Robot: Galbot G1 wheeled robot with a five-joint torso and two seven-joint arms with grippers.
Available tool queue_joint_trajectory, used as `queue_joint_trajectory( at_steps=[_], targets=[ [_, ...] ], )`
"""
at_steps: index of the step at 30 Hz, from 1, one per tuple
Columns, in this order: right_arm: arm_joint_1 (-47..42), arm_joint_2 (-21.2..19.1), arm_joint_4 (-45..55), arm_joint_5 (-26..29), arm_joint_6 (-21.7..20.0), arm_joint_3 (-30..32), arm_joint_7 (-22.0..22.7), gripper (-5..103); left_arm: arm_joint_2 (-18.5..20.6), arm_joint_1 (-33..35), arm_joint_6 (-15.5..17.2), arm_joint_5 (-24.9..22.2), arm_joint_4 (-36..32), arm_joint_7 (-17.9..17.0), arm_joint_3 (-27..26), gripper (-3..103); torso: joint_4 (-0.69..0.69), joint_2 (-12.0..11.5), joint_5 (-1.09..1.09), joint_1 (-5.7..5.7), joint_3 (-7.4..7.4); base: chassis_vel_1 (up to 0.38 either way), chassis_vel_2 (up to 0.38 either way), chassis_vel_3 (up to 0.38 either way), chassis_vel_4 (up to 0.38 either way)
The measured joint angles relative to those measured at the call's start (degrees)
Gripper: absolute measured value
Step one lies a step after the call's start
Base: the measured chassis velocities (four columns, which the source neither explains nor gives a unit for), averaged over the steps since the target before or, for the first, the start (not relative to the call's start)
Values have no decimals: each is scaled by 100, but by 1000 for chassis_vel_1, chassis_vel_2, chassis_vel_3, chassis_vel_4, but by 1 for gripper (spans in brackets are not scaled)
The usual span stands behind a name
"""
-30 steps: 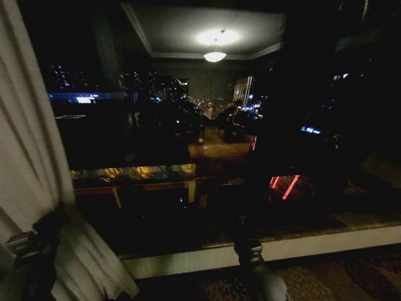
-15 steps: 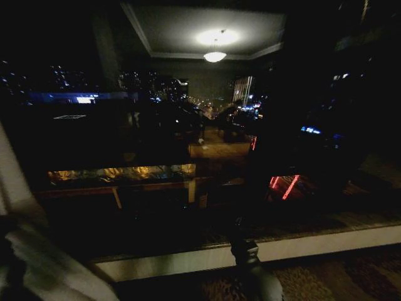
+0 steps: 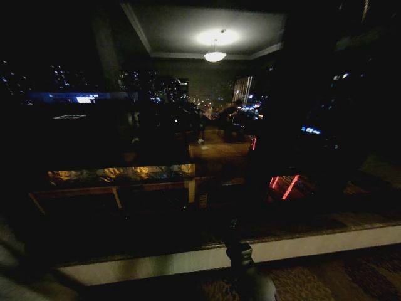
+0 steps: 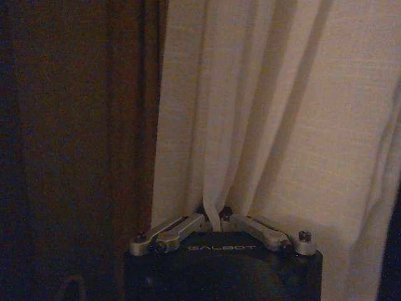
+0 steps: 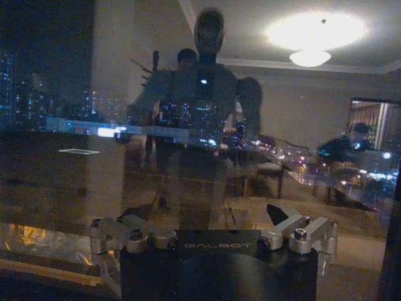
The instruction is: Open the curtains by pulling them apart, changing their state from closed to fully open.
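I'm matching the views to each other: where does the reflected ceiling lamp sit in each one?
Head view: ceiling lamp, top centre, a reflection.
Right wrist view: lamp past the open right hand, beside the robot's reflection.
Left wrist view: faces the curtain pinched in the left hand.
Shared landmark: the lit blue sign outside.

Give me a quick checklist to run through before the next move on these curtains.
1. Left pincer shut on the curtain: ok, fabric pinched between its fingertips.
2. Right pincer free of fabric: ok, open, facing the window glass.
3. Window uncovered in the head view: ok.
4. Curtains fully open: cannot tell.
5. Fabric not snagged: cannot tell.
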Motion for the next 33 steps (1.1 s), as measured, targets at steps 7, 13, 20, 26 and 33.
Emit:
queue_joint_trajectory(
  at_steps=[7,13,20,26,33],
  targets=[
    [-9,-20,15,-23,11,-26,0,100,-15,-23,5,-2,13,-174,25,0,-2,0,1,0,0,0,0,0,0],
    [-16,-43,58,-24,12,-29,-1,100,14,-63,0,-7,158,-447,5,0,-2,0,3,0,0,0,0,0,0],
    [-25,-61,138,-24,-4,-61,0,100,-82,66,68,34,-83,-291,53,0,0,0,1,0,0,0,0,0,0],
    [-54,-74,221,-22,-31,-50,6,100,-422,293,107,168,-750,467,258,14,-1,0,1,0,0,0,0,0,0],
    [-66,-122,300,-2,-48,-17,16,100,-1021,607,130,433,-1690,1137,522,41,-1,0,3,0,0,0,0,0,0]
  ],
)
